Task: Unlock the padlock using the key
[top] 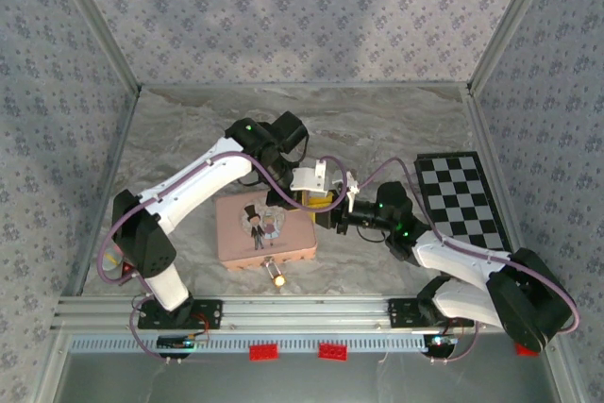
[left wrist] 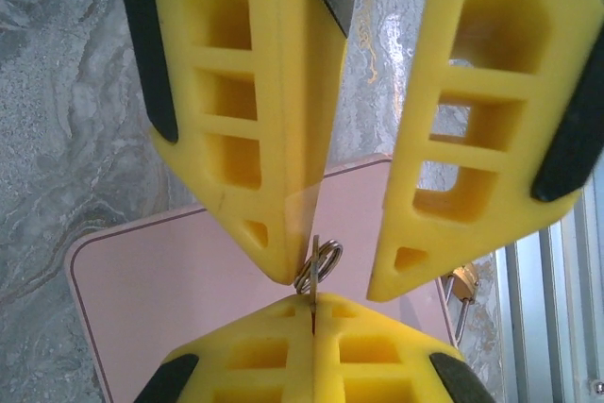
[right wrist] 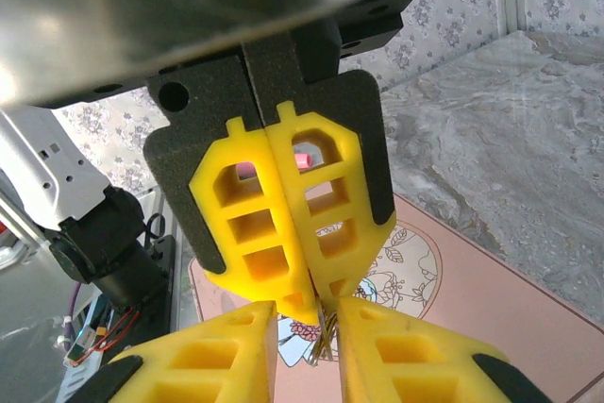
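The small brass padlock [top: 276,277] lies on the table just in front of the pink box [top: 264,228]; it also shows at the box's right edge [left wrist: 462,282]. My left gripper [left wrist: 311,304] hangs above the box, shut on the thin key [left wrist: 313,266], whose blade stands up between the pads with its wire ring [left wrist: 327,259] free. My right gripper [right wrist: 307,313] faces it tip to tip, open. Its fingers [left wrist: 283,233] stand on either side of the ring [right wrist: 326,342], one touching it. From above, both grippers [top: 316,200] meet over the box's far right corner.
A black and white checkerboard [top: 462,200] lies at the right. An aluminium rail [top: 302,309] runs along the near edge with the arm bases on it. Patterned walls close in the left, back and right sides.
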{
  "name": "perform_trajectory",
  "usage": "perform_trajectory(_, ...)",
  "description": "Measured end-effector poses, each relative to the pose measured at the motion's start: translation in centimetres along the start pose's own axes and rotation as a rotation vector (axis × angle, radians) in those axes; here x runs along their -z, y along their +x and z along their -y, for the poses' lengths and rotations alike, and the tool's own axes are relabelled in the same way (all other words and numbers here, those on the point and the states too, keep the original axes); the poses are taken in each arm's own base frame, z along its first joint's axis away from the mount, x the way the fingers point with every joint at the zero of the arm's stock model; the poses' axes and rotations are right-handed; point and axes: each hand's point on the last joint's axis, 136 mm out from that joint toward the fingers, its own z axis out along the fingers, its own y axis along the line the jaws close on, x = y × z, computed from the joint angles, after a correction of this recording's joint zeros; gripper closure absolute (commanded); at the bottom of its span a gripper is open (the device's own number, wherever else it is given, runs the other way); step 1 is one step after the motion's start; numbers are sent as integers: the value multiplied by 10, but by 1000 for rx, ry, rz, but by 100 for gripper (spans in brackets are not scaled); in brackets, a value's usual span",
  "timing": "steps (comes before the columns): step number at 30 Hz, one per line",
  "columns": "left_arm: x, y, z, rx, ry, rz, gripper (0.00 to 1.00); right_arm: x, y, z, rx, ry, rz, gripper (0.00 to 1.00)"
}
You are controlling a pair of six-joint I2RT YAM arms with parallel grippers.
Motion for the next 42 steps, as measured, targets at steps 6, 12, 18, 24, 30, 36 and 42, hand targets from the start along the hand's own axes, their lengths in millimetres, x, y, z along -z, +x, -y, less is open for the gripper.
perform_trajectory(6, 0, -2, 2, -7, 8, 8, 100, -2, 3, 0, -4, 0, -7, 78)
perform_trajectory(12, 0, -3, 2, -8, 6, 12, 100, -2, 1, 5, 0, 34, 2, 90)
perform_trajectory(18, 1, -2, 1, -9, -3, 10, 100, -2, 0, 6, 2, 42, 7, 99)
perform_trajectory(24, 0, -2, -2, -15, -37, 24, 90, -1, -1, 8, 3, 56, 11, 100)
perform_trajectory(30, 9, -6, -1, -22, -112, 106, 79, 6, -4, 9, 11, 78, 33, 100)
perform_trajectory(36, 31, -18, -5, 50, -187, 335, 67, 13, -13, 17, -36, 118, 79, 100)
perform_trajectory(42, 33, -11, -21, 227, -207, 590, 68, 16, -23, 20, -98, 125, 152, 100)
